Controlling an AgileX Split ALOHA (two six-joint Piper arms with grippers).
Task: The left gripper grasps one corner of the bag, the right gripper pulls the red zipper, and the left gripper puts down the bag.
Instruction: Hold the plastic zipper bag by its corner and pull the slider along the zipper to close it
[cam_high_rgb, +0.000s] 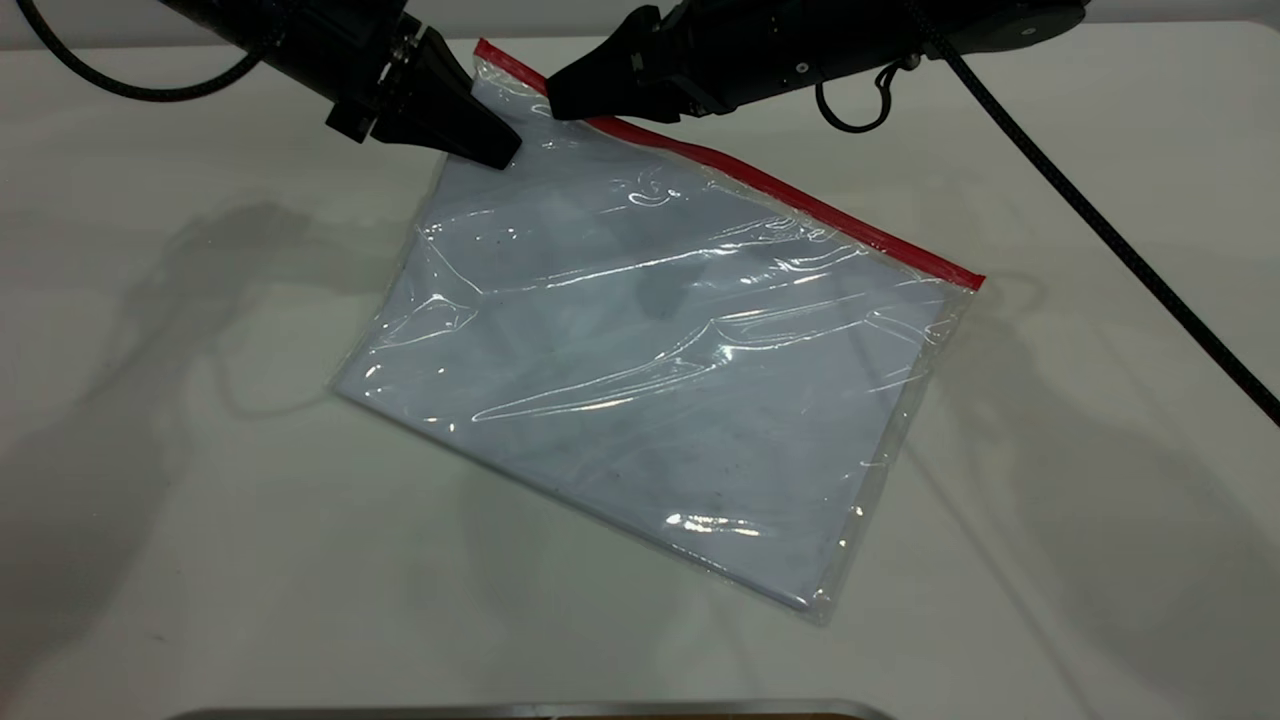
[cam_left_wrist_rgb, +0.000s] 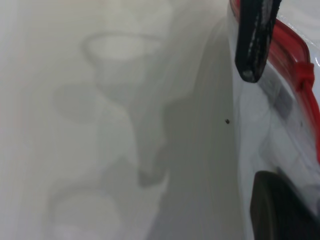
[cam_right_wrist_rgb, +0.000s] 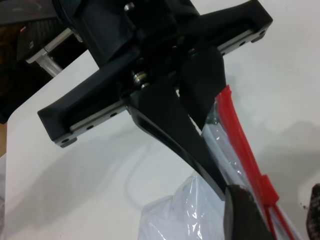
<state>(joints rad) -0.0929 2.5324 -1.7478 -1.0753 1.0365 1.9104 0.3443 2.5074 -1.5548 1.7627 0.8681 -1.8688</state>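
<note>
The bag (cam_high_rgb: 650, 370) is seen mid-frame on the white table (cam_high_rgb: 150, 450), its corner (cam_high_rgb: 492, 62) clamped by the left gripper (cam_high_rgb: 495, 150) at upper left. The right gripper (cam_high_rgb: 560, 100), top centre, is closed over the red zipper (cam_high_rgb: 800, 205); only shadows surround.

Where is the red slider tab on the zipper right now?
The slider tab sits on the red zipper near the bag's far left corner, close beside the right gripper and the left gripper.

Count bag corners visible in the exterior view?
3: red-strip right corner, left corner, bottom corner. The fourth, by the left tool, shows only partly.
</note>
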